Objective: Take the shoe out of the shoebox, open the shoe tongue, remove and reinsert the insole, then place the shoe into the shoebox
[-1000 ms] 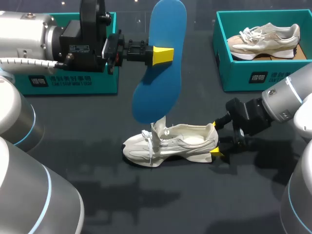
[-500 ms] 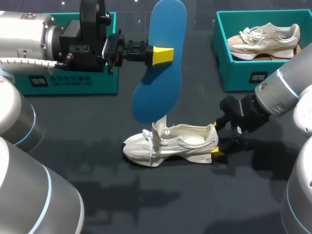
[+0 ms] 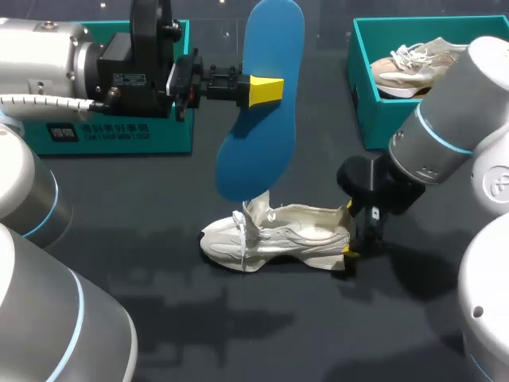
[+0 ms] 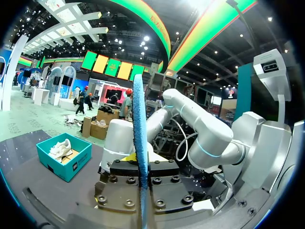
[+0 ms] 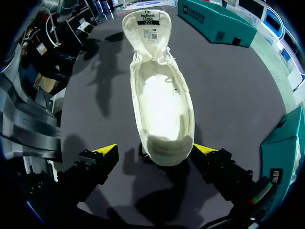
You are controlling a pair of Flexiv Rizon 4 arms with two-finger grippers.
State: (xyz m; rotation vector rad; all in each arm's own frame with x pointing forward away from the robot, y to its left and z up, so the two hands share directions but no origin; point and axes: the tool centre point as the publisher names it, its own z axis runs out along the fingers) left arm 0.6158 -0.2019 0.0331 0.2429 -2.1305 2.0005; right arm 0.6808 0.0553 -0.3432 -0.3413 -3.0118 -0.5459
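- The left pincer (image 3: 266, 90) is clamped on the long edge of the blue foam insole (image 3: 262, 103). It holds the insole upright and high above the dark grey counter (image 3: 159, 318), with the lower end well above the shoe. In the left wrist view the insole (image 4: 139, 143) stands edge-on between the pincer's jaws.
- The white mesh sneaker (image 3: 274, 236) lies on the counter between the two boxes. Its tongue (image 5: 147, 28) is pulled up, so the mouth gapes for reinsertion.
- The right pincer (image 5: 155, 149) stands wide astride the heel, not clamped, likely set to brace the shoe.
- Removal looks done; sliding the insole back in is the step in hand.
- One teal cardboard shoebox (image 3: 119, 135) sits behind the left arm. The other teal box (image 3: 398, 119) already holds a beige sneaker (image 3: 406, 68).
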